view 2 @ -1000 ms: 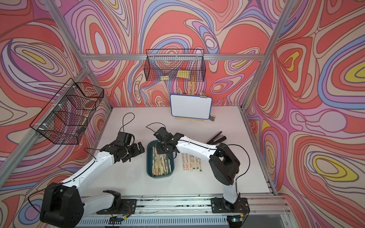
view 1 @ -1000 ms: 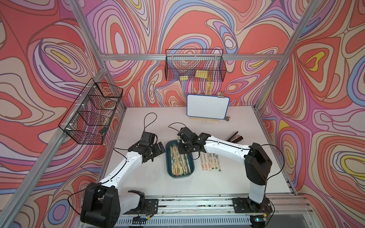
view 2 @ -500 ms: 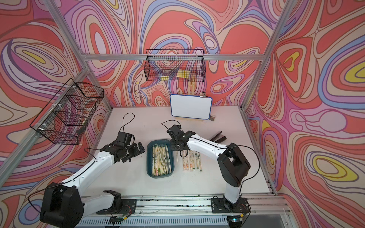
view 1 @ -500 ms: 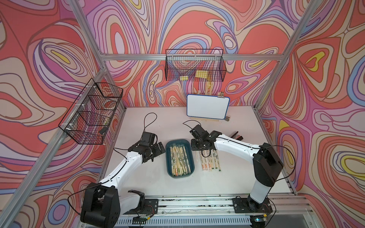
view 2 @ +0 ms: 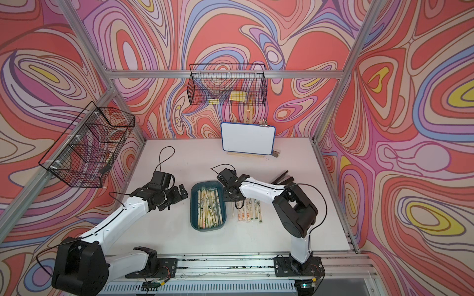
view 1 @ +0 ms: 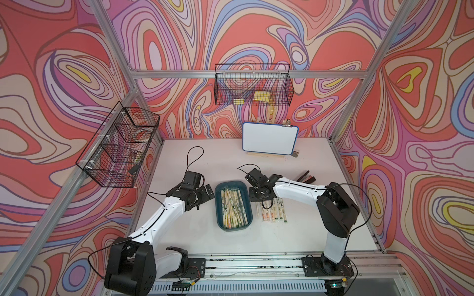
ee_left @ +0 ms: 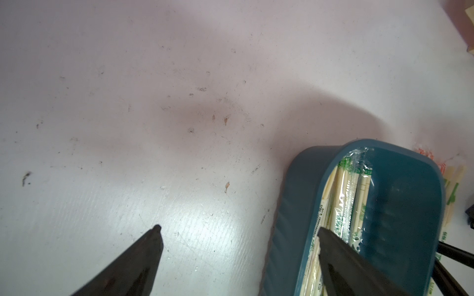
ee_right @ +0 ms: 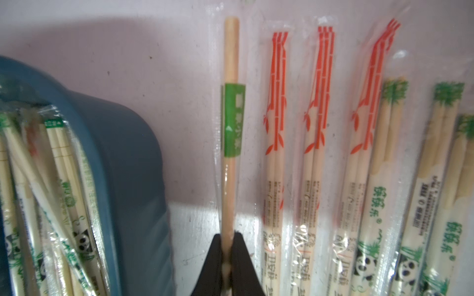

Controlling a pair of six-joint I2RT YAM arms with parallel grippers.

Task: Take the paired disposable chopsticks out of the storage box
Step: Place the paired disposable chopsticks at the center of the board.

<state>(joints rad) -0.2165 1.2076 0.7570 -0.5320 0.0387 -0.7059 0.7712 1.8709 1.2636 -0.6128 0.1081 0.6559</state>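
The right pincer (ee_right: pixel 228 238) holds one chopstick pair (ee_right: pixel 230 159) near its middle; the left pincer (ee_left: pixel 238 228) is open.

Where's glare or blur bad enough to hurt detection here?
Left wrist view: bright glare patch on the table beside the storage box, soft shadow beyond it. Right wrist view: chopsticks in the box blurred; glare on the sleeved pairs on the table; green-banded pair in the right gripper fairly sharp. Both top views: evenly lit, sharp.
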